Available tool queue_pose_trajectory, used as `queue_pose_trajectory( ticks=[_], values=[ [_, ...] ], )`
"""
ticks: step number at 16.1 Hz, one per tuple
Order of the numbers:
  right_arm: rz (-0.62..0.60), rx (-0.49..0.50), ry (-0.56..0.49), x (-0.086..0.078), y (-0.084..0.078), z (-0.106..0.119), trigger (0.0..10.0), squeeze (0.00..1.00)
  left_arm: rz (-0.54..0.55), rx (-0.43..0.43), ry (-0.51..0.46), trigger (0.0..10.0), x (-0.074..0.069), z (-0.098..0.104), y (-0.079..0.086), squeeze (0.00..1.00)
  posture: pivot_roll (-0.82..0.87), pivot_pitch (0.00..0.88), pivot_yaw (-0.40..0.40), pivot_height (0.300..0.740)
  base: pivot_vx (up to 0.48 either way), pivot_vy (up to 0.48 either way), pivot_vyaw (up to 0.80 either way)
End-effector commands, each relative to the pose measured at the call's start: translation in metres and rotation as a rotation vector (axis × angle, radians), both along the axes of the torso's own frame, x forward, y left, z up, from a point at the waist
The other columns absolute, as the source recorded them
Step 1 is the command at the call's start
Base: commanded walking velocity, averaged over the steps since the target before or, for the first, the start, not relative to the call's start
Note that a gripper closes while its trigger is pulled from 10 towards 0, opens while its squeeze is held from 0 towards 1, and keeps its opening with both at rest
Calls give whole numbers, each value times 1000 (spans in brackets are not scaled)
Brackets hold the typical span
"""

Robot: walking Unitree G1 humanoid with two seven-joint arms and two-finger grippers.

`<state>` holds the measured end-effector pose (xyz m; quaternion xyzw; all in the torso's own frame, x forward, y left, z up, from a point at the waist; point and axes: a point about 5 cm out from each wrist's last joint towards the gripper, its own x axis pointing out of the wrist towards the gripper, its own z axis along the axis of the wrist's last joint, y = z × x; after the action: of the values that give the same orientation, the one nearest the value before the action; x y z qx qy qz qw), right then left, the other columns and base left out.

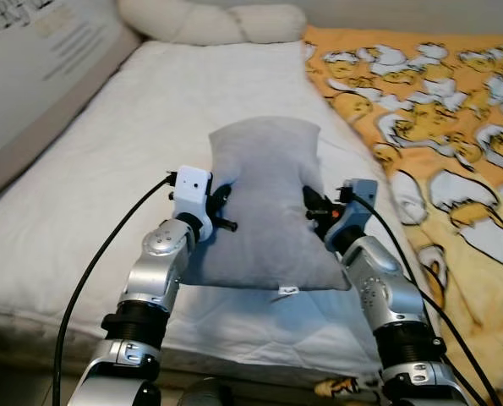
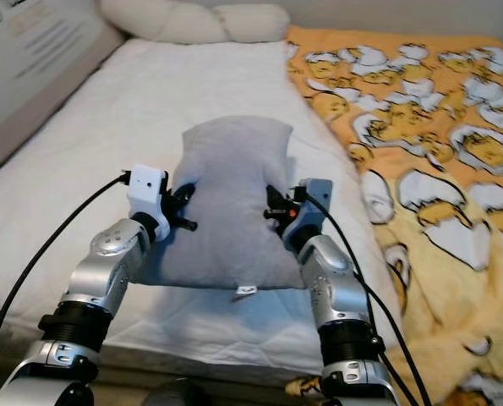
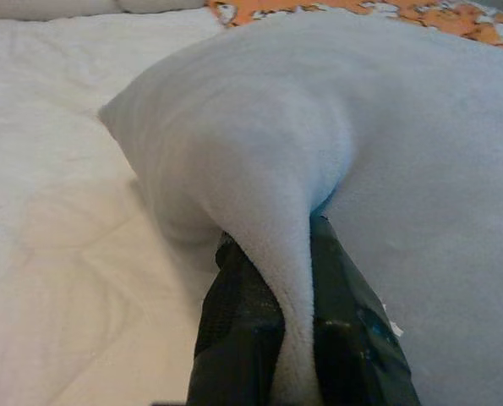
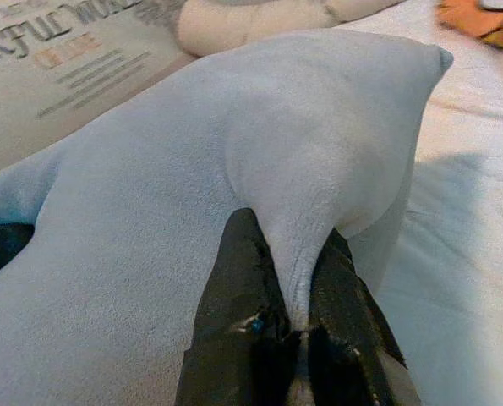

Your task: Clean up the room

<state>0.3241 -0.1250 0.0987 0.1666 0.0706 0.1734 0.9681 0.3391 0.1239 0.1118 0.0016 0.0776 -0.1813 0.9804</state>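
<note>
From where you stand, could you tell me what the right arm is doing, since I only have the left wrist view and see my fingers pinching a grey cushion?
Observer: The right end effector is also shut on the grey pillow, pinching a fold on the opposite side from the left end effector.
Operator: Thank you. Where is the pillow?
Observer: It is held above the white mattress, near the foot edge, its small tag towards the robot.
Operator: Is anything at the head of the bed?
Observer: Yes, a cream pillow lies across the far end, and a yellow patterned blanket covers the bed's right side.
</note>
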Motion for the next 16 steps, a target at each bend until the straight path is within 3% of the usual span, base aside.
queue_pose_trajectory(
  ticks=[1, 4, 16],
  values=[
    [-35, -10, -30, 1, -8, 8, 10000, 0, 20, 15, -45, 10000, 4, 9, 2, 0, 88, 0, 31, 740, 0, 356, -800],
    [-58, 2, -23, -1, -11, 6, 10000, 0, 4, 69, -74, 10000, 4, 13, 0, 0, 88, 0, 37, 740, 0, 353, -800],
    [-48, 5, -19, -2, -7, 4, 10000, 0, 17, 102, -90, 10000, 6, 18, 7, 0, 97, 0, 46, 740, 0, 400, 0]
  ],
)
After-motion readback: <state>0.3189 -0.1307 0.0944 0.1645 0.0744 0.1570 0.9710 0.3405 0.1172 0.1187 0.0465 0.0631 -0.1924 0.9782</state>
